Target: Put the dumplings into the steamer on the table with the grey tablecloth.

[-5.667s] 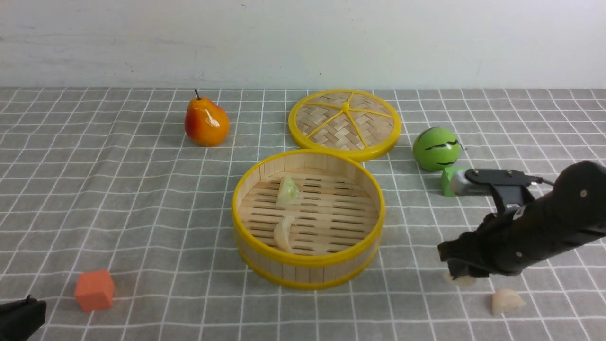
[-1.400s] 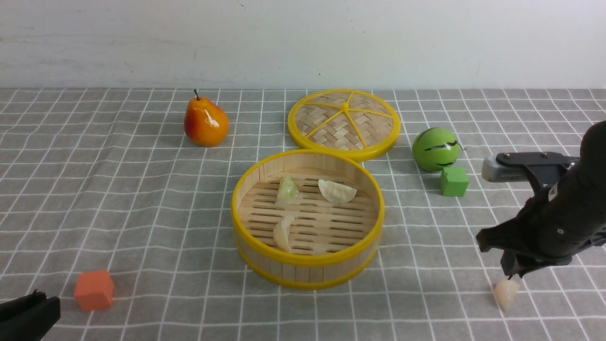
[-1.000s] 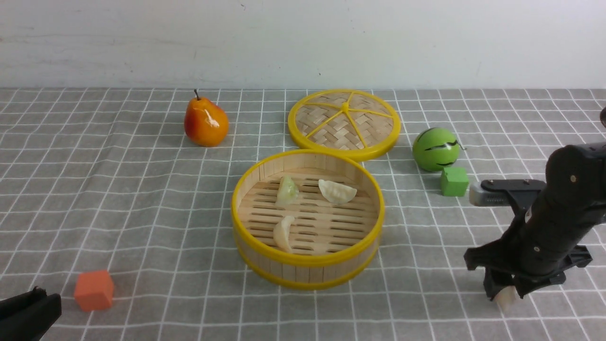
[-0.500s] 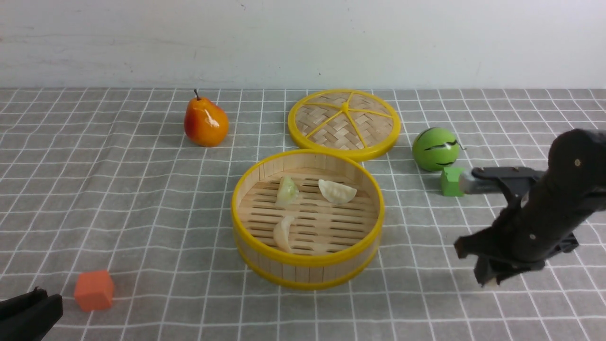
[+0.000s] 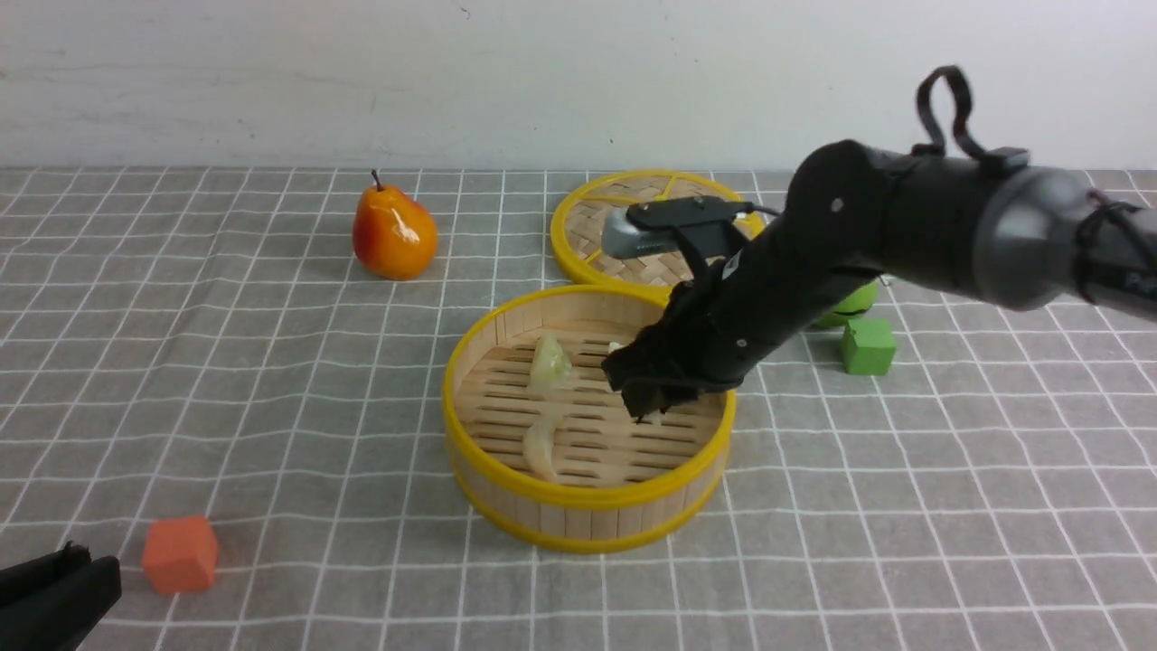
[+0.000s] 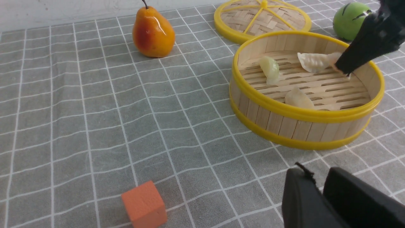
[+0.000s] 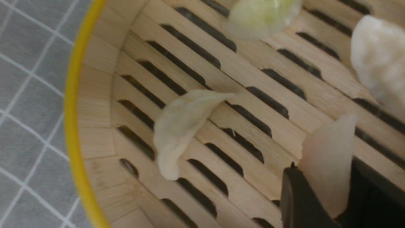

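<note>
Wrinkled grey tablecloth [image 5: 226, 362], bearing steamer [image 5: 578, 495], lid [image 5: 578, 240], pear [image 5: 394, 235], green ball [image 6: 348, 17], green cube [image 5: 868, 345], orange cube [image 5: 181, 553]

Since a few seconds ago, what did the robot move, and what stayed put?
The right gripper grabbed the last dumpling off the grey tablecloth and carried it left, over the steamer; it is still gripped. Before that, a third dumpling landed inside. Pear, lid, melon, orange cube and green cube stayed put.

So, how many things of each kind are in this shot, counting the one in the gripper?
Translucent crescent toy dumplings: 4 (pale green, two whitish lying loose, one whitish in the right gripper)
Round bamboo steamer basket: 1
Flat woven yellow-rimmed lid: 1
Orange-red toy pear: 1
Green striped ball: 1
Cubes: 2 (orange, green)
Total: 10
</note>
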`<state>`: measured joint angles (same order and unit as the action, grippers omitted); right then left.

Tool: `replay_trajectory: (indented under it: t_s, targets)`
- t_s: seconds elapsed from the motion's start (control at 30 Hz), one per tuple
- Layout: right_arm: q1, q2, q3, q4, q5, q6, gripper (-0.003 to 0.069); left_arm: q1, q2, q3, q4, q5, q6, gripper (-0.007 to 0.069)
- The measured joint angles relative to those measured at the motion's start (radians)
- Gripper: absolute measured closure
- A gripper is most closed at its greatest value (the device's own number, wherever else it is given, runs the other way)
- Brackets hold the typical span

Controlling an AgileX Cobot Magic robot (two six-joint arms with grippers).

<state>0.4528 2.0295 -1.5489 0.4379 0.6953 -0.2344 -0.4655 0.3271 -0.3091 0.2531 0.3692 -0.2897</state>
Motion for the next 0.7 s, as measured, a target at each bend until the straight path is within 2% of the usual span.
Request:
replay_trajectory:
  t_s: [0.07, 0.13, 0.2, 0.3, 0.4, 0.5, 0.53, 0.6, 0.63, 0.7]
  targets:
    - [0.0, 0.037, -0.007, -0.001, 0.0, 0.001, 0.0475, 0.0, 0.0, 0.0, 0.0, 0.0, 0.0, 0.0508]
    - [0.001, 0.047, -0.014, 0.011, -0.001, 0.002, 0.0428, 0.0, 0.0, 0.0, 0.0, 0.001, 0.0, 0.0505]
    - [0.002, 0.053, -0.027, 0.015, 0.017, 0.005, 0.0329, 0.0, 0.0, 0.0, 0.0, 0.007, 0.0, 0.0502]
    - [0.001, 0.051, -0.054, 0.0, 0.068, 0.031, 0.0244, 0.0, 0.0, 0.0, 0.0, 0.01, 0.0, 0.0502]
    - [0.001, 0.003, -0.098, -0.073, 0.149, 0.082, 0.0226, 0.0, 0.0, 0.0, 0.0, 0.009, 0.0, 0.0502]
    - [0.001, -0.104, -0.144, -0.209, 0.221, 0.11, 0.0281, 0.0, 0.0, 0.0, -0.001, 0.001, 0.0, 0.0502]
    - [0.001, -0.113, -0.147, -0.209, 0.225, 0.11, 0.0281, 0.0, 0.0, 0.0, -0.001, 0.001, 0.0, 0.0502]
    - [0.001, -0.253, -0.167, -0.353, 0.242, 0.112, 0.0403, 0.0, 0.0, 0.0, -0.001, -0.001, 0.0, 0.0502]
    - [0.001, -0.3, -0.168, -0.383, 0.24, 0.112, 0.0435, 0.0, 0.0, 0.0, -0.001, -0.001, 0.0, 0.0502]
    - [0.001, -0.424, -0.162, -0.47, 0.214, 0.113, 0.056, 0.0, 0.0, 0.0, -0.002, -0.001, 0.0, 0.0502]
